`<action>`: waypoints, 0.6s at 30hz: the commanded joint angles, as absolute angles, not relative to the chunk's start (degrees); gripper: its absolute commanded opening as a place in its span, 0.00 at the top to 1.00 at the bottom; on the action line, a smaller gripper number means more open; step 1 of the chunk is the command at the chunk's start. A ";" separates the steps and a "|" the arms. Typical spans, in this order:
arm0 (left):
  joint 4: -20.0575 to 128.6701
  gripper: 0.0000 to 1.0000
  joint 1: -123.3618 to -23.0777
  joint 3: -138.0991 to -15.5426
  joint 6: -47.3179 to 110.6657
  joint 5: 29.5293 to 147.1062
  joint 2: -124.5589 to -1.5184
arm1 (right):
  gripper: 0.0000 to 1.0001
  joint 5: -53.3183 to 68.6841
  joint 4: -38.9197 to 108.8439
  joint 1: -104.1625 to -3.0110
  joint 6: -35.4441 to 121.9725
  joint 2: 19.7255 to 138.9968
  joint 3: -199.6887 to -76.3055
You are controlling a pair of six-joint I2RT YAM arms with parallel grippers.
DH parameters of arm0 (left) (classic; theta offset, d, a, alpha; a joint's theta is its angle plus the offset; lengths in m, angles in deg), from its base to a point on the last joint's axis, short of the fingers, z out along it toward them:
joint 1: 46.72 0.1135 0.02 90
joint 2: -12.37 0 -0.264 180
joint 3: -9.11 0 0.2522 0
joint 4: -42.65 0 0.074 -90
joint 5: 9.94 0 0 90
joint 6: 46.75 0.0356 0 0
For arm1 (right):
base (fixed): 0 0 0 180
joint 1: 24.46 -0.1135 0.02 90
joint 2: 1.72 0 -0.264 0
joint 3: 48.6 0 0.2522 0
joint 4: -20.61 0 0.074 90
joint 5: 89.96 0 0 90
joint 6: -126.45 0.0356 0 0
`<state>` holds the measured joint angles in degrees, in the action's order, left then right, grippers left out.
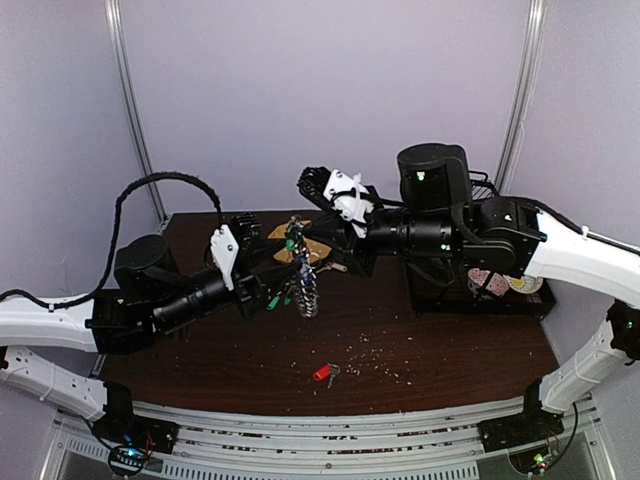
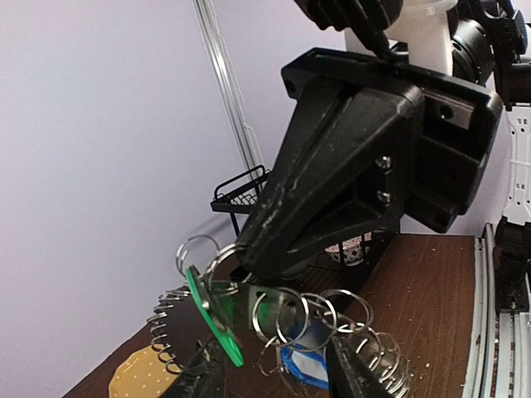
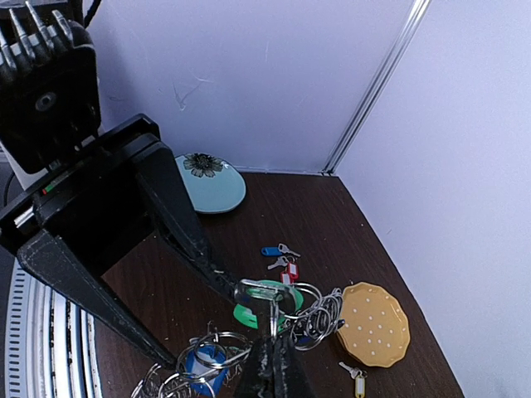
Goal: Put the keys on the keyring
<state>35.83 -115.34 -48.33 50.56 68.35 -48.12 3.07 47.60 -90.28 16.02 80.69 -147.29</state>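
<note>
The keyring (image 2: 309, 315), a coil of silver wire loops, hangs in mid-air between both grippers, above the table (image 1: 430, 350). A green-tagged key (image 3: 267, 295) sits on it, and my right gripper (image 3: 275, 358) is shut on that key's metal. In the left wrist view its black fingertips (image 2: 249, 264) pinch just above the green tag (image 2: 213, 313). My left gripper (image 2: 278, 377) is open, one finger on each side of the loops and a blue tag (image 2: 305, 362). Loose keys lie on the table: blue (image 3: 271, 250), red (image 3: 289, 273), yellow (image 3: 357, 374) and another red (image 1: 322, 373).
A yellow-orange dotted plate (image 3: 374, 324) lies behind the hanging loops. A pale teal plate (image 3: 211, 184) sits near the left wall. A black wire basket (image 1: 470, 290) stands at the right of the table. Crumbs dot the dark wood.
</note>
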 commanded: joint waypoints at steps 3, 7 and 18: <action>29.59 0.56 -115.36 -46.45 51.34 58.50 -46.26 | 1.00 3.23 44.30 -90.55 17.23 80.19 -148.63; 29.36 0.54 -115.36 -47.19 51.58 60.42 -46.42 | 1.00 3.52 44.47 -90.47 16.96 80.52 -148.67; 29.11 0.45 -115.28 -47.76 49.39 72.42 -41.75 | 1.00 4.15 43.76 -90.55 16.99 80.46 -148.06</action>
<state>32.75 -115.71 -46.93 50.94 69.60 -43.99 3.24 46.92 -90.24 16.35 80.82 -147.29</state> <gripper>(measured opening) 0.545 0.009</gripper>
